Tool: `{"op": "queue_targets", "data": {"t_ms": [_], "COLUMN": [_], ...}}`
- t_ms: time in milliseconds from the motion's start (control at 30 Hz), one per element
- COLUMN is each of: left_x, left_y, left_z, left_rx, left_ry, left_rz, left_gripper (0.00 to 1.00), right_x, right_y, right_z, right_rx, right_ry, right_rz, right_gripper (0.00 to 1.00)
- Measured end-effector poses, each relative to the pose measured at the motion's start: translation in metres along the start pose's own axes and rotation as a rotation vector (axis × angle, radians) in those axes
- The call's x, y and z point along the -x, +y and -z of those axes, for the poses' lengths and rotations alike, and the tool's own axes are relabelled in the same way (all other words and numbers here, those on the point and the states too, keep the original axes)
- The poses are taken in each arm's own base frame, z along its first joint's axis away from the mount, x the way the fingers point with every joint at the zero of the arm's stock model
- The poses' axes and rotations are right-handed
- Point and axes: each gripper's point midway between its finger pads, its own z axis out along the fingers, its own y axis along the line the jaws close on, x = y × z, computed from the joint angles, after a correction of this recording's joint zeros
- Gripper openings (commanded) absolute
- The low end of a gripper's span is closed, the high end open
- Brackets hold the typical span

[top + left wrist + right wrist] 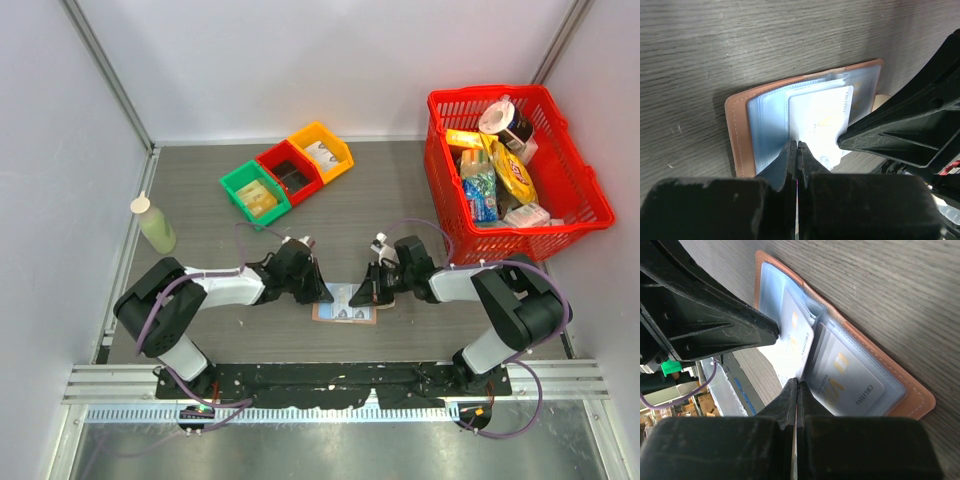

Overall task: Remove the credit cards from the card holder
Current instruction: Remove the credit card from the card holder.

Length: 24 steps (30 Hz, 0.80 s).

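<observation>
The tan card holder (345, 313) lies spread open on the table between my two grippers, its blue lining up (737, 131) (912, 397). A whitish credit card (822, 117) (797, 347) sticks partly out of one sleeve, past the holder's near edge. Another card (850, 382) sits inside the other clear sleeve. My left gripper (322, 292) (797, 145) is shut, its tips resting on the edge of the loose card. My right gripper (366, 295) (796, 382) is shut, its tips at the card's other edge by the fold. Nothing shows between either pair of jaws.
A red basket (585, 205) full of groceries stands at the back right. Green (255, 192), red (290, 170) and yellow (322, 150) bins sit at the back centre. A pale green bottle (155, 225) stands at the left. The grippers are nearly touching each other.
</observation>
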Motion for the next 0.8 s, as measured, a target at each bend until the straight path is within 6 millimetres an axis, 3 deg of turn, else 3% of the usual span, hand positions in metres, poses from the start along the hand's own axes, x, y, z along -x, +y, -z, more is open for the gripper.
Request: {"op": "queue_targets", "data": {"t_ms": [233, 400, 500, 633, 800], "left_x": [0.0009, 0.001, 0.0011, 0.001, 0.0009], "left_y": [-0.0003, -0.001, -0.0011, -0.0012, -0.001], "left_z": [-0.002, -0.0024, -0.0024, -0.0025, -0.0025], "left_rx": [-0.036, -0.047, -0.047, -0.049, -0.05], "left_ry": [-0.024, -0.029, -0.03, -0.031, -0.031], "left_rz": [0.037, 0.046, 0.053, 0.059, 0.059], "left_gripper": [0.0, 0.0, 0.0, 0.0, 0.0], "right_x": [0.0007, 0.0024, 0.0046, 0.006, 0.0077], "right_y": [-0.0008, 0.0001, 0.0009, 0.0003, 0.002], "right_z": [0.0009, 0.0007, 0.0005, 0.0004, 0.002], "right_rx": [0.014, 0.023, 0.025, 0.023, 0.027], "right_ry": [-0.039, -0.063, -0.072, -0.082, -0.089], "right_rz": [-0.063, -0.091, -0.097, -0.096, -0.086], "right_gripper": [0.16, 0.19, 0.16, 0.02, 0.01]}}
